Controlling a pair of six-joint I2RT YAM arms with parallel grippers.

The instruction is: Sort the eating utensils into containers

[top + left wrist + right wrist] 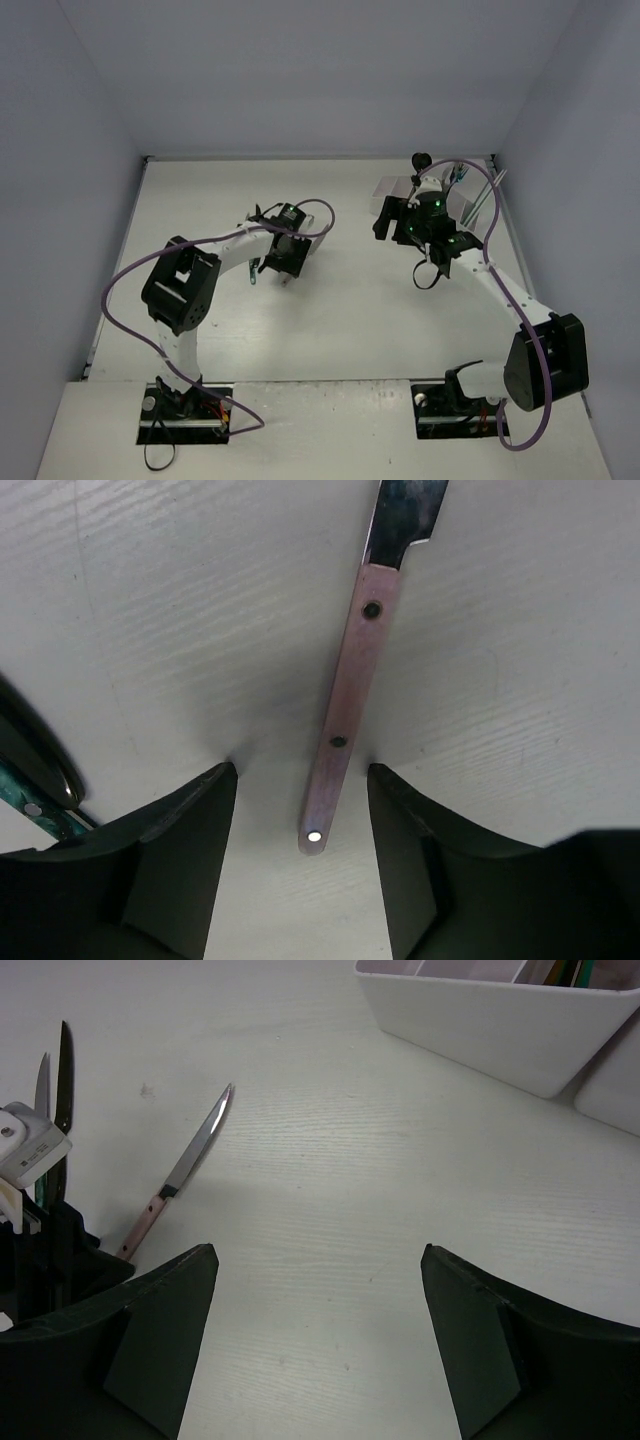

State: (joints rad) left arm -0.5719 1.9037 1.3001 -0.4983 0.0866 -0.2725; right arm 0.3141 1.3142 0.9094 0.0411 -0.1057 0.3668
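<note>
- The knife [352,670] lies flat on the table [150,600], left of middle in the overhead view; its pink handle with 2 dark rivets runs almost straight up the left wrist frame, leaning slightly right, and the blade leaves at the top edge
- The left gripper [300,775] hangs right over the handle's butt end, jaws about half open and holding nothing; 1 finger stands on each side of the handle, apart from it, so the closing line crosses the knife's long axis squarely
- From where I stand, the grasp looks lined up; to my eye it needs only a short drop and a squeeze, though the hold would land near the very end of the handle, so the blade end may sag once it is lifted
- The right gripper [315,1260] is open wide and empty; it sits near the white containers [480,1030] at the upper right of the overhead frame, and the knife is well apart from it, off at the left of its wrist view with the tip pointing up and right
- The left arm is plainly the nearer one; the containers lie to the right of the knife, across bare table
</note>
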